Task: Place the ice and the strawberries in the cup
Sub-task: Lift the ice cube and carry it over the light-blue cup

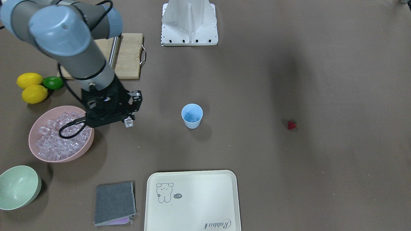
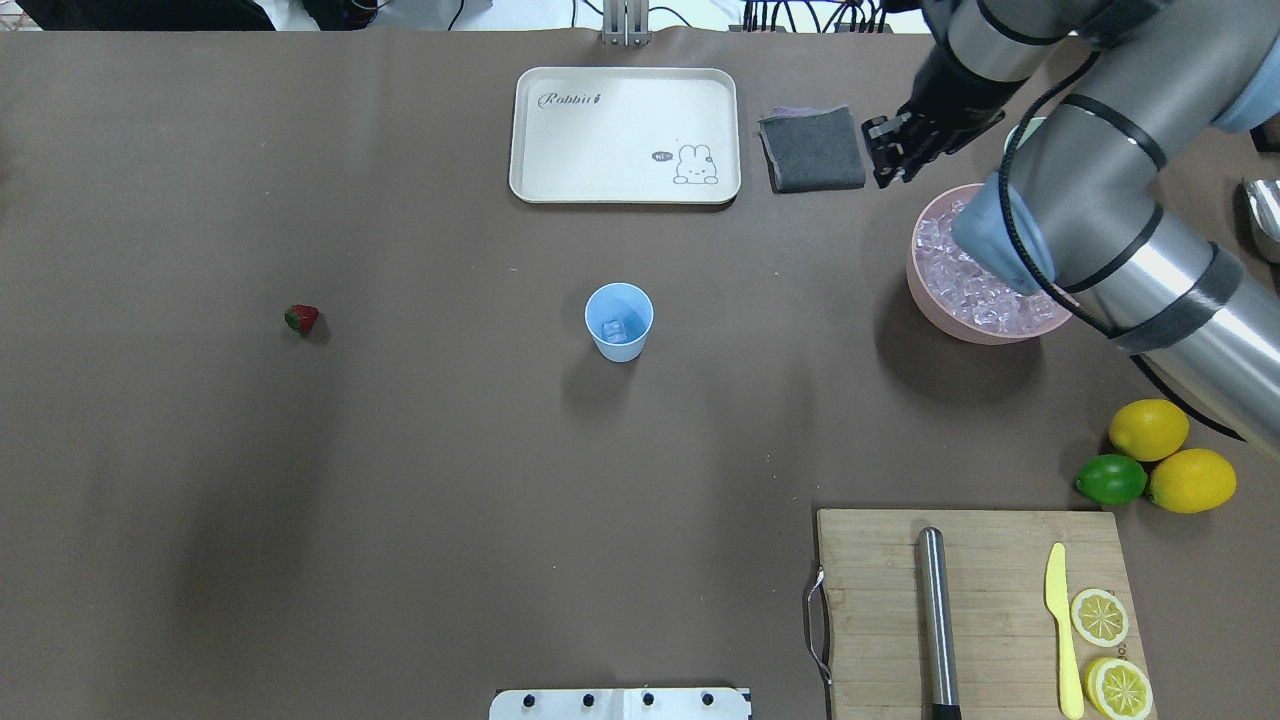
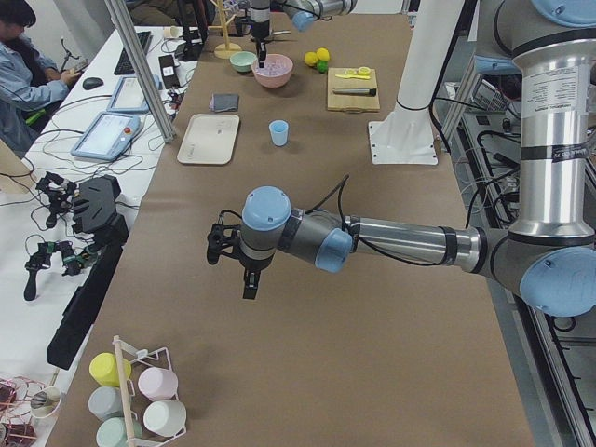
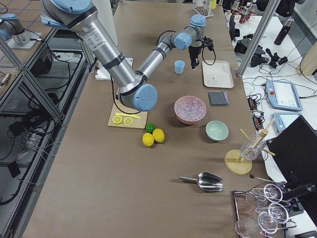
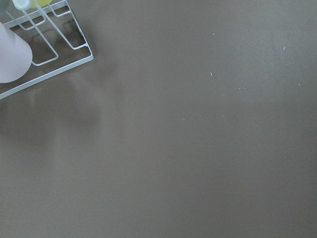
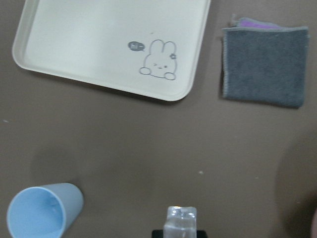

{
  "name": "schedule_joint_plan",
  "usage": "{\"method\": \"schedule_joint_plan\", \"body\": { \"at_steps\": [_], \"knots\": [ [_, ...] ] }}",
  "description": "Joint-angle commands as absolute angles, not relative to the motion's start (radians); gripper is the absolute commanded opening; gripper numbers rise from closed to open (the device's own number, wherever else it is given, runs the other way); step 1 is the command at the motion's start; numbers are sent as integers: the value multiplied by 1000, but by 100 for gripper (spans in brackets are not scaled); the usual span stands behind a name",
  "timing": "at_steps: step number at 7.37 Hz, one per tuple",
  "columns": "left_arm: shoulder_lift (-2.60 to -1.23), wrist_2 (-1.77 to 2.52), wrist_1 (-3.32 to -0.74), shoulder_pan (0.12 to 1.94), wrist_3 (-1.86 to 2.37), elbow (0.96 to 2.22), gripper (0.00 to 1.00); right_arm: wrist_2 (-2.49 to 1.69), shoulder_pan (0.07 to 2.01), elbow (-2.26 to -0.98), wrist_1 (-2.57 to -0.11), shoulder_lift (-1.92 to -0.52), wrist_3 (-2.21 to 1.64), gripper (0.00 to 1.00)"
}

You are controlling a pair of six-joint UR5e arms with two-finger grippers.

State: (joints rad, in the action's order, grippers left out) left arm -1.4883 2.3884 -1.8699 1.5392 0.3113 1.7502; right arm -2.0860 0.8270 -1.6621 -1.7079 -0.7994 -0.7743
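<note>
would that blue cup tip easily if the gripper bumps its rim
Probably yes: the cup is tapered, narrower at its base than its mouth, and stands free. It holds what looks like one ice cube, so likely light.

worktop [image 2: 400,450]: plain dull brown
cup [image 2: 619,320]: lt blue
ice [image 1: 54,141]: clear, glassy
strawberry [image 2: 302,318]: red, green top
ice bowl [image 1: 89,142]: pink
side bowl [image 1: 19,187]: pale green
tray [image 2: 600,140]: cream; grey rabbit sketch + "Rabbit" script
cloth [image 2: 812,150]: dk grey, purple edge
lemons [image 2: 1148,428]: yellow
lime [image 2: 1110,479]: green
board [image 2: 880,600]: lt wood
knife [image 2: 1060,620]: yellow
right arm [image 2: 1130,230]: silver-grey, lt blue caps
</note>
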Motion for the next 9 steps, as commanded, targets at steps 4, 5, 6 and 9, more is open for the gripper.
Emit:
{"method": "schedule_joint_plan", "body": {
  "at_steps": [4, 5, 6, 9],
  "knots": [
    [-1488, 2388, -1870, 1539, 310, 1746, 98, -1839, 569, -1577, -1701, -655, -1046, 0],
    [-1486, 2388, -1870, 1539, 307, 1746, 98, -1815, 557, -1575, -1700, -655, -1046, 0],
    [-1486, 2388, -1871, 1539, 304, 1737, 98, -1812, 555, -1565, -1689, -657, -1046, 0],
    [-1488, 2390, -1871, 1539, 304, 1736, 98, -1781, 545, -1480, -1585, -660, -1046, 0]
  ]
}}
